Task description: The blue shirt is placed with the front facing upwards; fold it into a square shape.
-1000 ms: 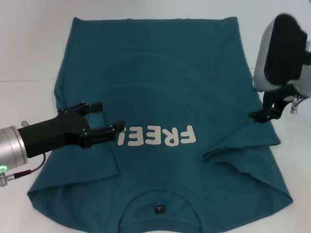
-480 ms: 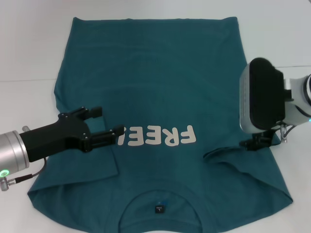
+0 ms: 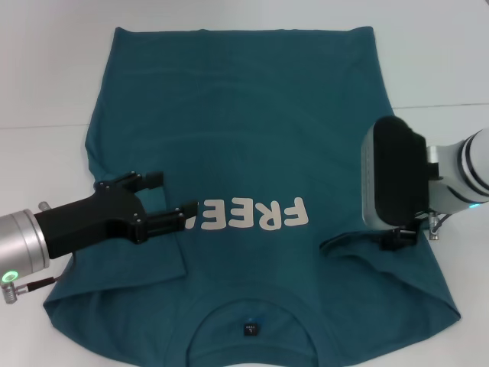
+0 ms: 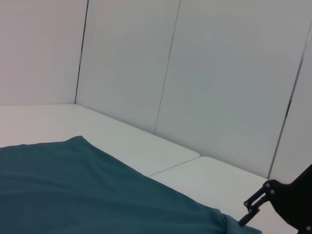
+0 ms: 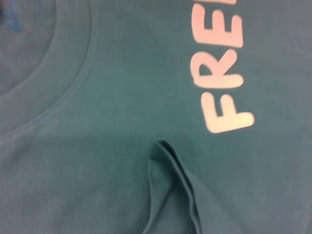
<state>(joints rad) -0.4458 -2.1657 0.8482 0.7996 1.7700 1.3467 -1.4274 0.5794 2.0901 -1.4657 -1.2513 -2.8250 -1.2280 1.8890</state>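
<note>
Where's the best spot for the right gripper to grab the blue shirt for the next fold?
Probably the folded-in sleeve edge of the blue shirt, coming down from above on the robot's right: that flap's layered edge stands slightly raised, giving fingers something to pinch. The right gripper hovers beside it.

The blue shirt (image 3: 252,145) is lying spread flat, front side up, its collar (image 3: 252,310) pointing toward the robot and its hem (image 3: 244,32) lying farthest from it. White "FREE!" lettering (image 3: 248,215) is running across the chest, reading upside down from the robot's side (a small dark neck label (image 3: 250,329) is showing just inside the collar). The sleeve (image 3: 382,248) on the robot's right is sitting folded inward over the chest, its creased edge (image 5: 178,180) ending just beside the lettering.
</note>
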